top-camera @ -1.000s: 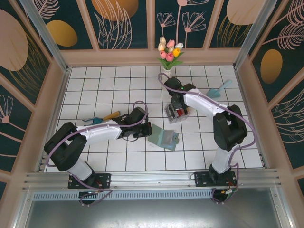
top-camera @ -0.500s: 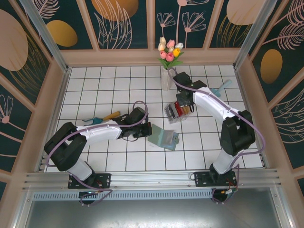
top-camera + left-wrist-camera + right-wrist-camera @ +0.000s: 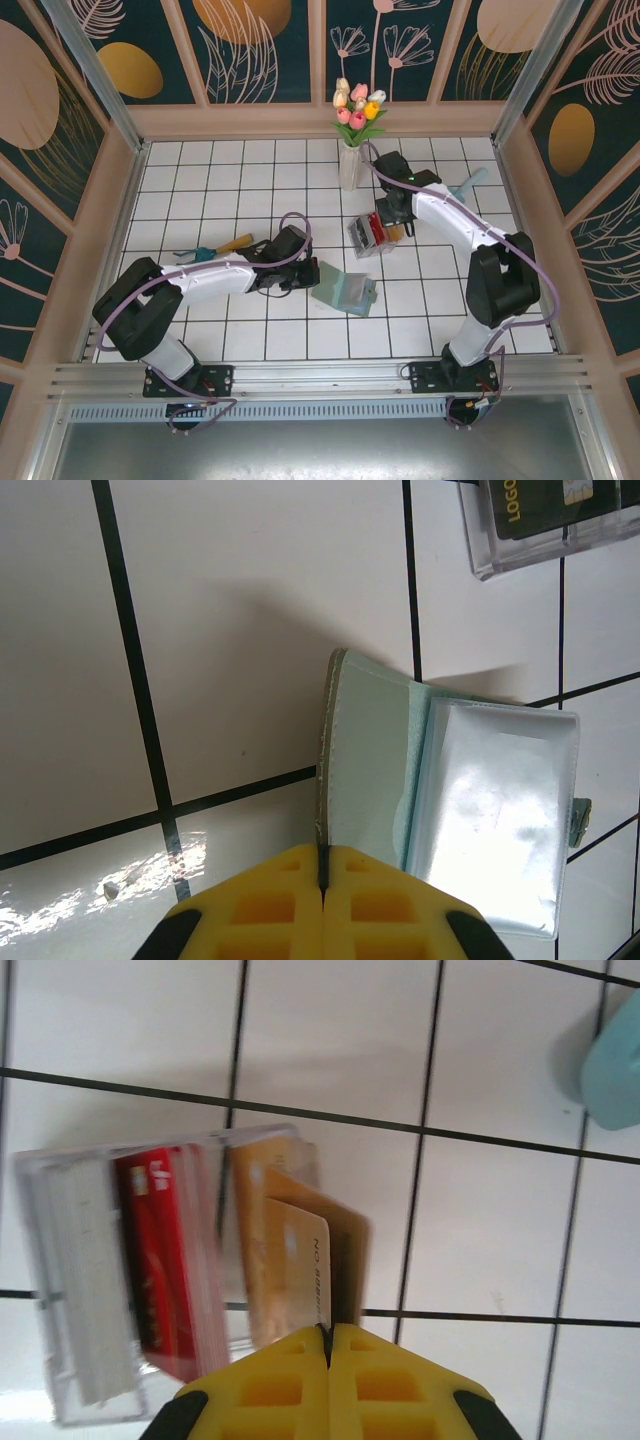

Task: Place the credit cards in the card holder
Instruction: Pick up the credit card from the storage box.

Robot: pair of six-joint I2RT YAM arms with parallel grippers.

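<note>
- Right wrist view: a tan credit card point(image 3: 295, 1260) is nipped by one thin edge in the right gripper point(image 3: 328, 1338), jaws closed tight on it. It hangs just over the clear box point(image 3: 70, 1260) where the red cards point(image 3: 165, 1260) stand.
- With so slim a hold, I'd expect the card could swivel or slip out on the way across.
- Whether it has cleared the box I can't tell; a snag could tip the box and spill the rest.
- The card holder point(image 3: 343, 292) lies open mid tiled table point(image 3: 200, 190), nearer than the box and to its left. Its cover point(image 3: 365, 750) is pinched at the edge by the closed left gripper point(image 3: 322, 858).
- If that pinch slips, the cover may flop over the clear sleeve point(image 3: 495, 820) and block the slot.
</note>
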